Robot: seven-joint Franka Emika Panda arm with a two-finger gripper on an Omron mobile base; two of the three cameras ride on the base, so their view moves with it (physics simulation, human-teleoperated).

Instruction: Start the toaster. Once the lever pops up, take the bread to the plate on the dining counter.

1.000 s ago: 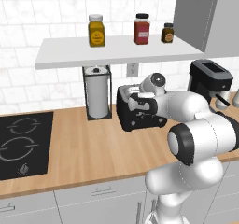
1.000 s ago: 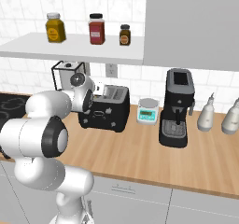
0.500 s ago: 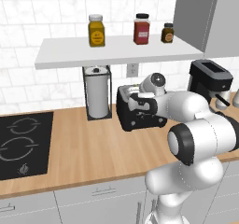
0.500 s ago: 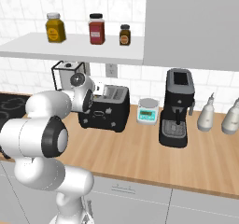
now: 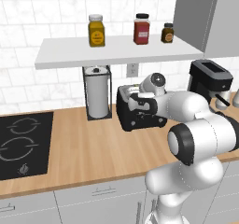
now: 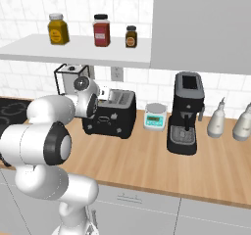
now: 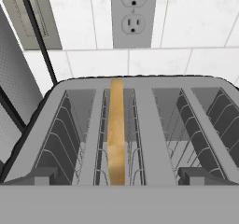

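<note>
The black toaster [image 5: 136, 122] [image 6: 115, 120] stands on the wood worktop by the tiled wall. Seen from the hand, its top [image 7: 148, 125] has four slots, and the tan bread [image 7: 116, 134] stands on edge in the second slot from the left. My gripper [image 5: 140, 102] [image 6: 100, 101] [image 7: 119, 177] hovers just over the toaster's front edge, open, its fingertips [image 7: 41, 175] set wide apart and holding nothing. The plate and the dining counter are out of view.
A paper towel holder [image 5: 97, 97] stands left of the toaster, a kitchen scale [image 6: 155, 116] and black coffee machine [image 6: 185, 112] to its right, then two bottles [image 6: 215, 124]. A hob [image 5: 18, 143] lies far left. A shelf [image 5: 112, 50] with three jars hangs overhead.
</note>
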